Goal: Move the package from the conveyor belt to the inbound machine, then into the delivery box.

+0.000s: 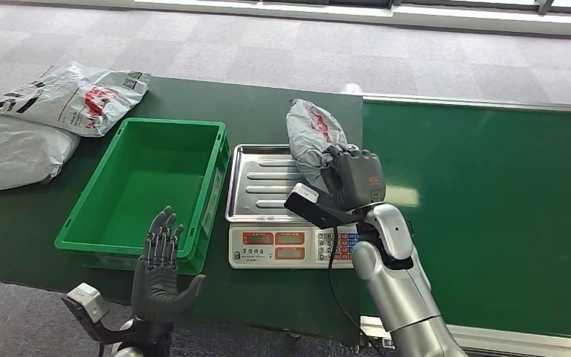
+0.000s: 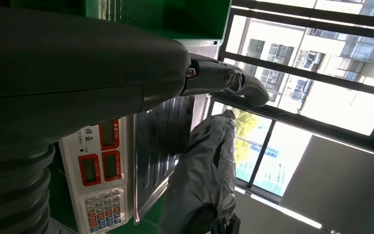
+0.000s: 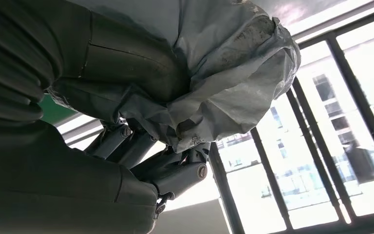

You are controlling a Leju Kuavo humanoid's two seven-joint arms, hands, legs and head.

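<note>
A grey plastic package (image 1: 314, 135) with red print lies over the right part of the steel tray (image 1: 264, 182) of the scale, the inbound machine. My right hand (image 1: 353, 177) grips its near end; the right wrist view has its fingers (image 3: 175, 173) wrapped around the crumpled package (image 3: 224, 83). Seen from the left wrist, the package (image 2: 207, 165) stands over the ribbed tray (image 2: 160, 141). My left hand (image 1: 160, 264) is raised at the near edge of the green delivery box (image 1: 149, 186), fingers spread and holding nothing.
The green conveyor belt (image 1: 491, 201) runs along the right. Two more grey packages (image 1: 74, 97) lie on the dark green table to the left of the box. The scale's display and keypad (image 1: 290, 245) face me, with a black cable hanging at the table's front edge.
</note>
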